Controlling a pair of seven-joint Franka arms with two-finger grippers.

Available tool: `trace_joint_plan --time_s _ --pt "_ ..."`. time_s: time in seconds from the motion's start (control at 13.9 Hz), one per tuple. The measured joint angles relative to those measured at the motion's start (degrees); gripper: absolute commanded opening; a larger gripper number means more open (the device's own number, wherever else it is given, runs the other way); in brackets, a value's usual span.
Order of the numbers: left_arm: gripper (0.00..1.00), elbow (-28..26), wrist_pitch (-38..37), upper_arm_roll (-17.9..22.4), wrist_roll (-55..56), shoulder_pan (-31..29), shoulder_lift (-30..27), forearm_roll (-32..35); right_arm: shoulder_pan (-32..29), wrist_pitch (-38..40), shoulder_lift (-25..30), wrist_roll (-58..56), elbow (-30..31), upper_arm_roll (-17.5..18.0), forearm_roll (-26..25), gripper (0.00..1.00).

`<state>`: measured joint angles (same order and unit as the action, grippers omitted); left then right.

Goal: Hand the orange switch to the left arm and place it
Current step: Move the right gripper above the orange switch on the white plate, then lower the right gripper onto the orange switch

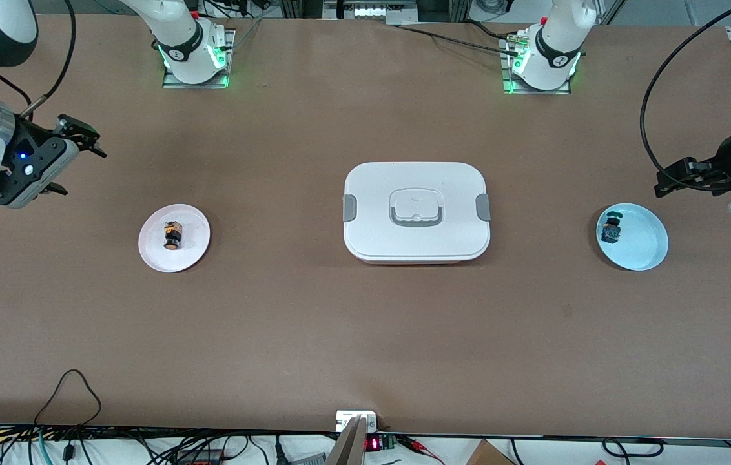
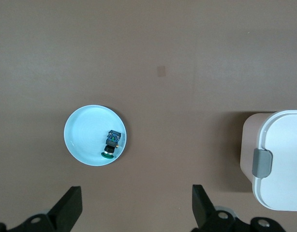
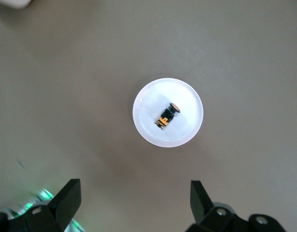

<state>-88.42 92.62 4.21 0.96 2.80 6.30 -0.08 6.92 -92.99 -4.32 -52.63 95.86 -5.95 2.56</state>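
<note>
At the right arm's end: we see the orange switch [image 1: 172, 235] lying on its side on the pink plate [image 1: 152, 255], nothing touching it.
Right gripper [image 1: 75, 152]: empty and spread wide, up in the air over bare table near that plate; we judge it the one to pick first.
Left gripper [image 1: 675, 179]: fingers apart and holding nothing, waiting over the table beside the blue plate [image 1: 653, 248].
Green switch [image 1: 611, 228]: sits on the blue plate (a lookalike, and we could mistake it for the target).
Box [image 1: 416, 210]: closed, at the table's middle, directly between the two plates.
Risk one: the tiny, rounded switch may roll or squirt out of the jaws.
Risk two: a low carry would strike the box lid.
Risk three: a misaligned handover could drop the switch.
</note>
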Motion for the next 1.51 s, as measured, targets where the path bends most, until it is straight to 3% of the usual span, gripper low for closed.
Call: trace_joint_plan --time_s 0.43,0.65,1.3,1.51 --pt "1.0 0.0 0.0 0.05 0.0 -0.01 0.0 0.0 -0.01 -4.71 -4.43 -29.35 0.36 0.11 -2.95 1.0" --pt "1.0 -0.01 0.0 0.23 0.0 -0.32 0.01 0.0 0.01 -10.81 -7.17 -39.77 2.52 0.16 -3.22 1.0" --pt "1.0 -0.05 0.0 0.25 0.0 -0.7 0.06 0.0 0.05 -31.51 -10.32 -46.18 17.82 0.34 -3.29 1.0" --pt "1.0 -0.08 0.0 0.25 0.0 -0.72 0.22 0.0 0.03 -37.23 -12.54 -46.15 20.32 0.34 -2.9 1.0"
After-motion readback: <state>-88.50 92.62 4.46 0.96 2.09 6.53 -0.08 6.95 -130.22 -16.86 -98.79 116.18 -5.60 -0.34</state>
